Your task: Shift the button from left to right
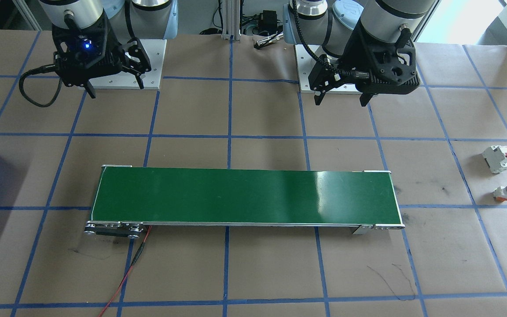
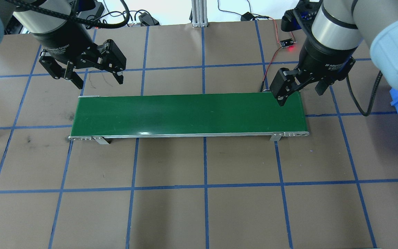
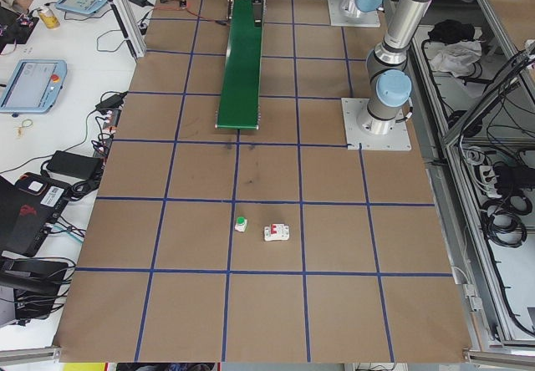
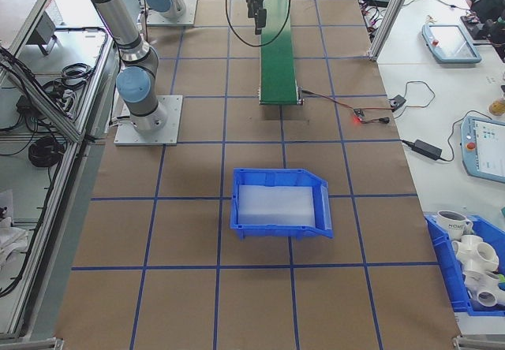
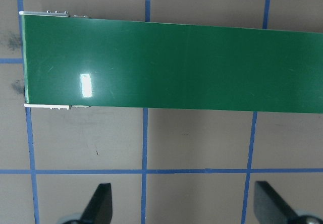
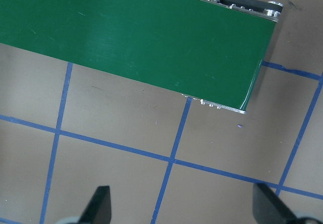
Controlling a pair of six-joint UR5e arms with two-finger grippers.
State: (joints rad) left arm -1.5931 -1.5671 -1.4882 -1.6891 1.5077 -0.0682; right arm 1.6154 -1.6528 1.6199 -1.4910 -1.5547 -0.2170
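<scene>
While both arms hang up near their bases, the button [image 1: 506, 192] sits on the tabletop way out toward the robot's left end, green cap pointing sideways. It's lying just beside the white circuit breaker [image 1: 498, 158] with the red levers, close but not touching, and that one is on the side nearer the robot's edge. In the overhead view I only catch a sliver of the button at the frame's edge.

From where I'm sitting, the left pincer [image 2: 97, 77] is spread wide with nothing in it, hovering over the bare brown paper alongside the green conveyor belt [image 1: 244, 196] near its left end. The right pincer [image 2: 299, 93] is also wide open and empty, hanging over the belt's right end. Wrist cams agree: the fingertips [image 5: 101, 199] are far apart at the bottom of each view, with only belt and blue tape grid below.

The belt runs lengthwise across the middle of the tabletop, nothing on it. A blue bin [image 4: 280, 202] sits past the belt's right end, toward the tabletop's right end.
</scene>
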